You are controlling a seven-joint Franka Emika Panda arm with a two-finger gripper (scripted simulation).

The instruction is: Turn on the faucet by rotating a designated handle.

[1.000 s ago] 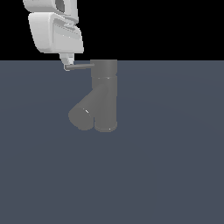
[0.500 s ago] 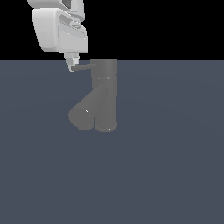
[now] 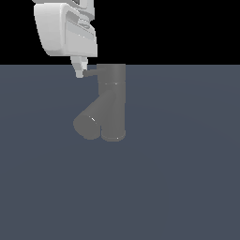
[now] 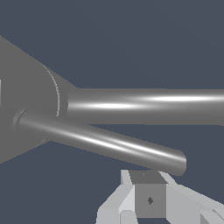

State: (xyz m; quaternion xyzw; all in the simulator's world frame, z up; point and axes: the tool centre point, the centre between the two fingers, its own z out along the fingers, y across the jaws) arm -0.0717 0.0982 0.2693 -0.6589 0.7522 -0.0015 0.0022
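The dark grey faucet stands upright on the floor, with its thick slanted spout reaching down toward the exterior view's left. The thin handle sticks out from the top cap toward the exterior view's left. My white gripper hangs from above with its fingers together, and its tip is against the free end of the handle. In the wrist view the handle runs out from the cap toward the lower right. There the gripper sits just beside the rod's end, and nothing is held between its fingers.
A flat dark blue-grey floor spreads around the faucet. No other objects are in view.
My gripper has shifted toward the exterior view's right and slightly down. The handle looks shorter than before, so it has swung round with the push.
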